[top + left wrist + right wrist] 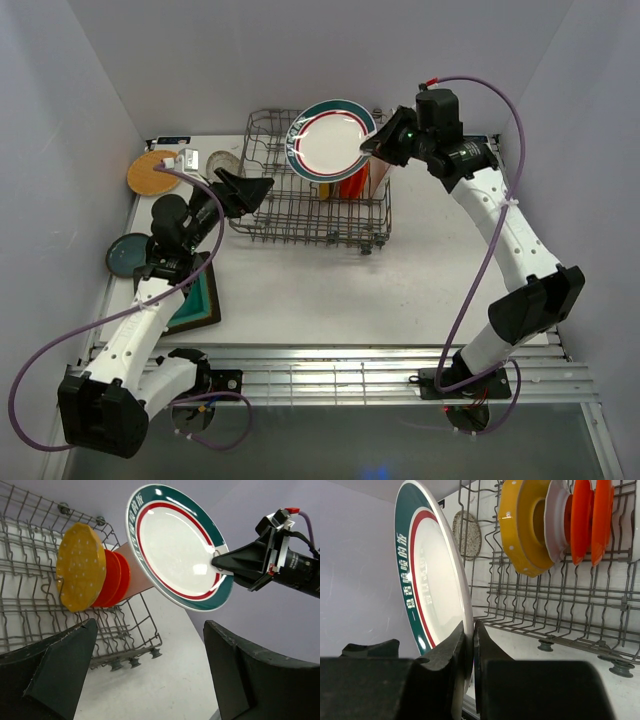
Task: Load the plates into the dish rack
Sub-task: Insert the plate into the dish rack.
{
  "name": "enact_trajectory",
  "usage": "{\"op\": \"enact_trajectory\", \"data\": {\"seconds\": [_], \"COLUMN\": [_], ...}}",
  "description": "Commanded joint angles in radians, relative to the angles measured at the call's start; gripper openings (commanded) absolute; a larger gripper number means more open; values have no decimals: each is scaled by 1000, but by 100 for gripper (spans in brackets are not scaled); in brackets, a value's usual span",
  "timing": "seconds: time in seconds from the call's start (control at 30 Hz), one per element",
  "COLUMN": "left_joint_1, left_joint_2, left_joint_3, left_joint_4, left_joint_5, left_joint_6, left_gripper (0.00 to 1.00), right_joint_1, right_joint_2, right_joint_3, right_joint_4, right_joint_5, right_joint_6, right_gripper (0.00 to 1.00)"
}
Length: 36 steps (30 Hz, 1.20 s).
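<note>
Right end effector [470,630] is clamped tight on the rim of the green-rimmed white plate [435,580] – both fingers pinch the edge, and the plate stands almost on edge in the wrist view. From above, that plate [335,140] hangs over the far right part of the dish rack [300,205], tilted, face toward the camera, with the right end effector [372,143] gripping its right-hand edge. Inside the rack, on the right, a yellow plate [517,525] stands upright between the tines, a pale plate [555,515] just beside it, then two orange-red plates [582,520]. Over to the left end effector [248,190] – fingers spread apart, holding nothing, hovering just beside the rack's left side. Its wrist camera looks across the rack at the held plate [175,545]. Out on the worktop [400,280], left of the rack, lie the wooden tan plate [152,172] at the far corner, the dark teal plate [128,253] nearer, and the square teal plate [200,295], partly under the left arm.
</note>
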Motion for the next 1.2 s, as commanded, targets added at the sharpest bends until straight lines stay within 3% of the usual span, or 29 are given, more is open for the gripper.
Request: {"op": "enact_trajectory", "data": {"seconds": [0.0,0.23,0.47,0.6,0.73,0.8,0.87,1.03,1.17], "left_joint_1": [-18,-69,-188,-299,-498,-598,-639,-658,-716], "left_joint_2": [14,31,15,34,103,136,150,176,213], "left_joint_3": [55,103,101,98,130,155,175,174,97], "left_joint_4": [5,3,3,-1,-6,-2,3,31,218], "left_joint_5": [-35,-88,-147,-245,-547,-621,-712,-736,-831], "left_joint_6": [150,387,610,727,954,1077,1130,1305,1500], "left_gripper": [98,98,98,98,98,98,98,98,98], "right_joint_1": [-38,-81,-81,-81,-81,-81,-81,-81,-81], "right_joint_2": [-63,-17,46,52,74,91,100,112,121], "right_joint_3": [0,116,245,264,265,270,270,270,291], "right_joint_4": [24,-126,-254,-271,-277,-283,-283,-286,-295], "right_joint_5": [-62,-102,-114,-131,-154,-166,-166,-177,-174], "right_joint_6": [-18,-33,-16,-8,-1,1,-2,-2,-2], "right_gripper": [8,8,8,8,8,8,8,8,8]}}
